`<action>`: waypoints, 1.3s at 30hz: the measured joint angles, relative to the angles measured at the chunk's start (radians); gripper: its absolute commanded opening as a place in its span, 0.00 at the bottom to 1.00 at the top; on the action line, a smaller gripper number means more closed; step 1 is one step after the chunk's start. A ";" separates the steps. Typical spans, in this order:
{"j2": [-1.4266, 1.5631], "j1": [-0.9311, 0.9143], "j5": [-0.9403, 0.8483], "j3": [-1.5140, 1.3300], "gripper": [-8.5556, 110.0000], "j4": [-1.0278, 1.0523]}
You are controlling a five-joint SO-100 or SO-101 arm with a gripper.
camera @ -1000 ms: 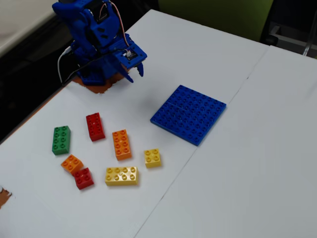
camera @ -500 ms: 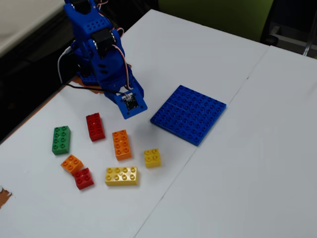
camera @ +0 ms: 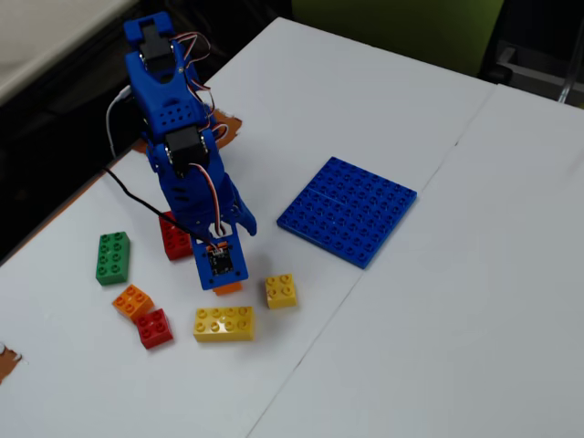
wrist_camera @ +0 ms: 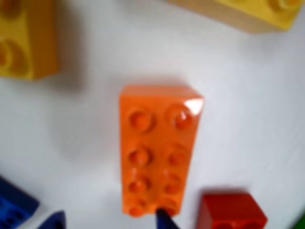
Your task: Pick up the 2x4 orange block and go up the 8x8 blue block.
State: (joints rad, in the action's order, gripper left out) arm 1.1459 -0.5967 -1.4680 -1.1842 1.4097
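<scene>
We can make out only a sliver of the 2x4 orange block (camera: 228, 287) in the fixed view, where the blue arm (camera: 182, 155) and its camera mount stand over it and cover nearly all of it; in the wrist view the same block fills the centre, lying flat on the white table (camera: 438, 319) with its eight studs up, its near end touching the bottom edge of the picture. Of the gripper (wrist_camera: 164, 220) we see only one dark blue fingertip (wrist_camera: 164, 220) poking in at the bottom edge, just at the block's near end, and another blue piece at the lower left corner; the pincer is part open, and it has hold of nothing. The wrist view is soft and blurred, and it cuts off a yellow brick at the upper left (wrist_camera: 21, 40), another yellow one (wrist_camera: 259, 12) at the upper right and a red brick (wrist_camera: 231, 212) at the lower right. The 8x8 blue block (camera: 348, 210) lies flat well apart from the arm, to the right in the fixed view, with nothing on it. A red brick behind the arm (camera: 173, 239) is half hidden. We can read no writing or label anywhere.
</scene>
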 measured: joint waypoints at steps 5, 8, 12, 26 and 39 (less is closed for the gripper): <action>-0.018 -0.023 -0.048 0.084 0.26 0.018; -0.018 -0.048 -0.089 0.138 0.26 0.067; -0.018 -0.078 -0.141 0.170 0.27 0.086; -0.117 -0.103 -0.158 0.181 0.28 -0.020; -0.161 -0.098 -0.152 0.181 0.25 -0.060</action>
State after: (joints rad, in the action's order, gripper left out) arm 0.9848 -0.6949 -1.6199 -1.0032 1.3499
